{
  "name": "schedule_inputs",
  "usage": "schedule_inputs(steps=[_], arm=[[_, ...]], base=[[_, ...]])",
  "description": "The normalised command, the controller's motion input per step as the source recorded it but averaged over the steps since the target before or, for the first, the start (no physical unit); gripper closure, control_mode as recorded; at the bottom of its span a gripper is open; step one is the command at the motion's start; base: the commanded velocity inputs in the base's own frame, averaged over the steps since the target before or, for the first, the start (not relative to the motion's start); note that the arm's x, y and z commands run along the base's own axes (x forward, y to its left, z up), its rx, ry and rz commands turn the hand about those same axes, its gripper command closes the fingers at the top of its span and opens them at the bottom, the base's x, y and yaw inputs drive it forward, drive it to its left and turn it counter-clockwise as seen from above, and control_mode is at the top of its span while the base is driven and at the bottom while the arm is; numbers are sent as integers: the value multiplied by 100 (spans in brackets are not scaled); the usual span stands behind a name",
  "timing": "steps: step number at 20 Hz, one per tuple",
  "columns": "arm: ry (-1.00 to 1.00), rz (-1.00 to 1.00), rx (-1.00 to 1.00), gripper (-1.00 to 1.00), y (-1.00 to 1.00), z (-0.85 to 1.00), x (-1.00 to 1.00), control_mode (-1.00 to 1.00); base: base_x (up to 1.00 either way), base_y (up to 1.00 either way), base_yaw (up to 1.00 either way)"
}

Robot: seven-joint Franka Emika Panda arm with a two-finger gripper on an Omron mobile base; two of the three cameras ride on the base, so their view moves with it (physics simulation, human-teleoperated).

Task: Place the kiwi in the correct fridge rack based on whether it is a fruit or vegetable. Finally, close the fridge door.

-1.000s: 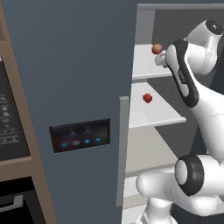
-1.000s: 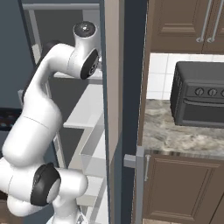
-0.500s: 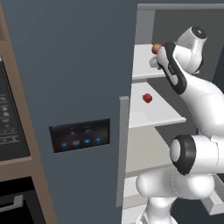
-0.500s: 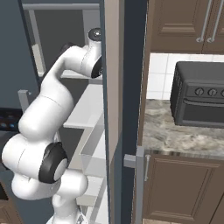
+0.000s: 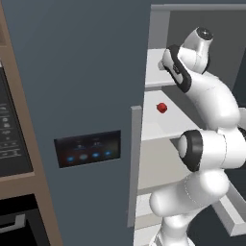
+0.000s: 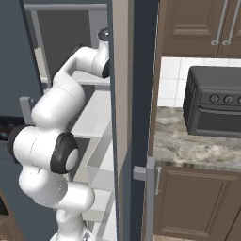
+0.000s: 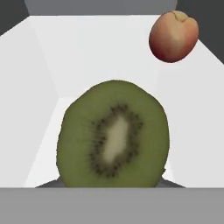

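The kiwi is so close that it hides the gripper's fingers. The bottom of the kiwi is cut off.

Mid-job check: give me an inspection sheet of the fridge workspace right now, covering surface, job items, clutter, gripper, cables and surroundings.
Surface: white fridge rack, hand over it.
Job's things: kiwi, cut face toward the hand camera, close in front of the hand; fridge door open.
Clutter: orange-red fruit on the same rack beyond the kiwi; small red fruit on the shelf below.
Gripper: shut; fingertips hidden, grip on the kiwi not confirmed.
Cables: nothing seen.
Surroundings: door with display panel; toaster oven on the stone counter.
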Motion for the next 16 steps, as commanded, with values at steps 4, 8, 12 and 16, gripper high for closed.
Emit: schedule_inputs(steps=[4,8,12,16], arm=[[0,5,-5,-100,2,-3,9,-100],[1,3,-4,-100,0,1,-26,-100],[0,0,-8,-100,7,0,-59,-100],[0,0,-12,-100,39,0,-100,-100]], base=[[0,0,0],[0,0,0],[0,0,0],[0,0,0]])
